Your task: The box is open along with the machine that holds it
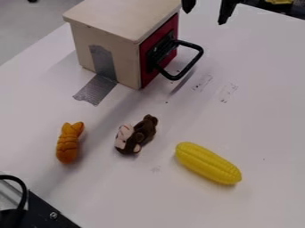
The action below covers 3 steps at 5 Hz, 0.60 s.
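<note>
Wooden box [122, 55] on white table [137, 196], red door [146, 73] shut, black handle [187, 67] jutting out. Gripper [207, 9] at top edge, fingers parted. Nearer the camera, lying apart: orange toy [68, 144], brown plush monkey [143, 130], yellow corn [208, 163].

Tbh the hand [204, 18] is just all black, with two chunky, angular fingers [227, 10] narrowing toward the tips.
</note>
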Each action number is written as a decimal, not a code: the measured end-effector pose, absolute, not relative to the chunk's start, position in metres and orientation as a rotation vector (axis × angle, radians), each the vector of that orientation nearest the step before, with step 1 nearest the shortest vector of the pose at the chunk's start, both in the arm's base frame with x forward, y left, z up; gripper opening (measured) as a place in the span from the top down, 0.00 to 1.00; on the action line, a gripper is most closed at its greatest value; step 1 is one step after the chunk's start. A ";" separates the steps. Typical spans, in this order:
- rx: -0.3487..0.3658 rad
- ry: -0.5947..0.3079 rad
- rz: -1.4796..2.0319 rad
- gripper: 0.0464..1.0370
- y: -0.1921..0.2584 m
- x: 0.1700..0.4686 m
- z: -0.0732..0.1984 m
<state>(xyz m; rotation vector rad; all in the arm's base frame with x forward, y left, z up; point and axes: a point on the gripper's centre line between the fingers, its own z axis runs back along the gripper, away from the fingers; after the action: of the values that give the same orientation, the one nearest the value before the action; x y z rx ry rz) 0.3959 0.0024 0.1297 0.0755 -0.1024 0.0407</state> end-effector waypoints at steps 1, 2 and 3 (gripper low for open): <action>0.078 -0.055 0.043 0.04 0.003 0.393 0.112; 0.081 -0.036 0.047 0.04 0.004 0.389 0.091; 0.083 -0.017 0.049 0.04 0.005 0.386 0.074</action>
<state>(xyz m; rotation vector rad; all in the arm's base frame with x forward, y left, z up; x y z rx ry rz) 0.3860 0.0049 0.0744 0.0825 -0.0174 0.0488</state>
